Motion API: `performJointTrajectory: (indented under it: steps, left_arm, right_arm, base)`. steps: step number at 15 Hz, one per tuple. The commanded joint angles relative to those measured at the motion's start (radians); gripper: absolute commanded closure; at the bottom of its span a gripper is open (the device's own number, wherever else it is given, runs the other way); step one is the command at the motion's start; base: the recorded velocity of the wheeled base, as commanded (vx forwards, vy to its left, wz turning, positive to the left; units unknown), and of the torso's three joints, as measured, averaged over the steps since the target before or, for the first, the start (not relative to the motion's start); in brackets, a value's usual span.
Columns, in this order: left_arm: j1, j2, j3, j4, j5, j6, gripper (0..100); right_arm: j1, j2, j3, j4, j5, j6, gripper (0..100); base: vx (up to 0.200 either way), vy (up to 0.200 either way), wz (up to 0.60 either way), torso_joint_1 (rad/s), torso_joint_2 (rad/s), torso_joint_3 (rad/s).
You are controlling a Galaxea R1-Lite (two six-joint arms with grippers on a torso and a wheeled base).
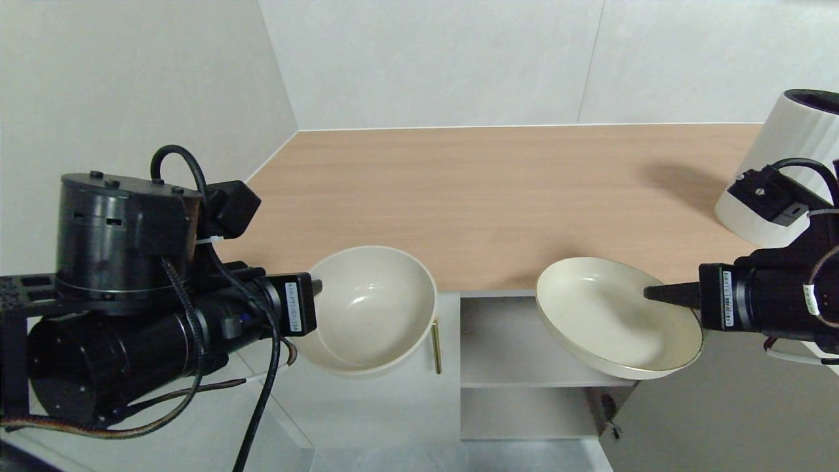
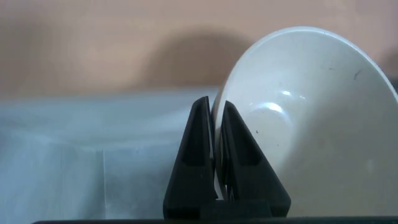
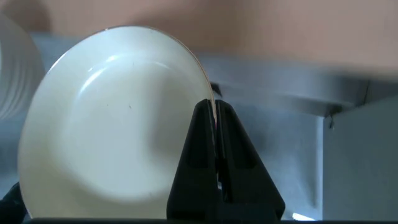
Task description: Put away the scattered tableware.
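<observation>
a light wooden counter (image 1: 498, 196) lies beyond the left gripper (image 1: 318, 286) and the right gripper (image 1: 649, 293), and it meets pale walls (image 1: 432, 59) in a far corner past the left one. between the two, lower down, an open grey cabinet (image 1: 505, 334) shows one shelf (image 1: 524, 380).

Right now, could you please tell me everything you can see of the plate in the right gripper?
The plate is round, shallow and cream-white, glossy like glazed ceramic, with a thin darker golden edge. It is empty and looks clean. It hangs tilted in the air, just in front of the wooden counter and above the open cabinet shelf. The right gripper is shut on its rim; nothing else touches it.
</observation>
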Motion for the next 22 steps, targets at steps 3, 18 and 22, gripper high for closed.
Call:
performJointTrajectory:
  steps: [3, 18, 22]
  left_arm:
    - [0.0, -0.003, 0.001, 0.001, 0.002, 0.001, 100]
    - [0.0, -0.003, 0.004, 0.001, 0.001, 0.001, 100]
    - [0.0, -0.003, 0.004, 0.001, 0.001, 0.003, 100]
  right_arm:
    - [0.0, -0.002, 0.027, -0.038, -0.002, -0.001, 100]
    - [0.0, 0.044, 0.116, -0.185, -0.007, -0.047, 100]
    - [0.0, 0.045, 0.12, -0.185, -0.004, -0.052, 100]
  base:
    - [-0.067, 0.0, 0.0, -0.002, 0.0, 0.002]
    - [0.0, 0.0, 0.0, -0.084, 0.22, 0.125]
    - [0.0, 0.0, 0.0, -0.166, 0.46, 0.288]
